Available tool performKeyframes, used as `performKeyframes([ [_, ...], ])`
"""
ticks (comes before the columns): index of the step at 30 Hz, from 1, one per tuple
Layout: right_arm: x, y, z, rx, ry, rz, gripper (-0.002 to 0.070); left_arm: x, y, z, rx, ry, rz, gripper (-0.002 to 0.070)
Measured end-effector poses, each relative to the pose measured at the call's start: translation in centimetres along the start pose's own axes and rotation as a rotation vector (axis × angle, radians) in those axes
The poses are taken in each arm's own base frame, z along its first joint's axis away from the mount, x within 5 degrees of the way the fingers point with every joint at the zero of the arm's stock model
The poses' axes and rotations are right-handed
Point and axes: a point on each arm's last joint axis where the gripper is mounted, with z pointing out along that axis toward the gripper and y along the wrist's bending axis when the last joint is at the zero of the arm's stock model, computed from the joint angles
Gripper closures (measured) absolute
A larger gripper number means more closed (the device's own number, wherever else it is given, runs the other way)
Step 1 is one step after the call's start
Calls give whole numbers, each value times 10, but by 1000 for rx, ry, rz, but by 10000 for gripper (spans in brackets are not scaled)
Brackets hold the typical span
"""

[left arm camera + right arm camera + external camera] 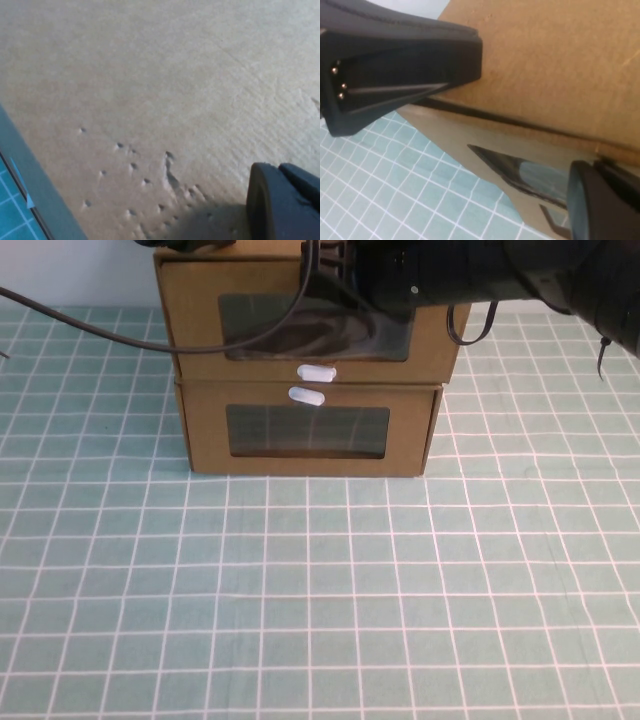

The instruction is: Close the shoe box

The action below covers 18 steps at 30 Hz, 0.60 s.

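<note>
Right jaws gape at shoe box (200,330); left jaws cropped over cardboard (150,75).

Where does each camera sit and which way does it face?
High: raised on robot's side, angled down at table; right arm over the shoe box.
Left wrist: close against plain cardboard; left hand beside it.
Right wrist: past the open right hand at the shoe box's window.
Shared: high and right wrist see that window.

The right gripper (335,280) and its arm crowd the shoe box (300,315) front above the lower box (308,430), the left gripper (285,200) hangs close over cardboard, and the checked table (320,600) lies open in front.
</note>
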Motion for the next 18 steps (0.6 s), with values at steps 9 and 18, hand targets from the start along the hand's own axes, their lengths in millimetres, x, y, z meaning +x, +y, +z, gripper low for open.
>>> performKeyframes([
  [9,1,-9,8,22,-32,20,688,0,0,0,-2,-3,-1,680],
  [18,-4,-7,-1,-3,-28,-5,687,-4,-2,-6,-5,3,21,680],
])
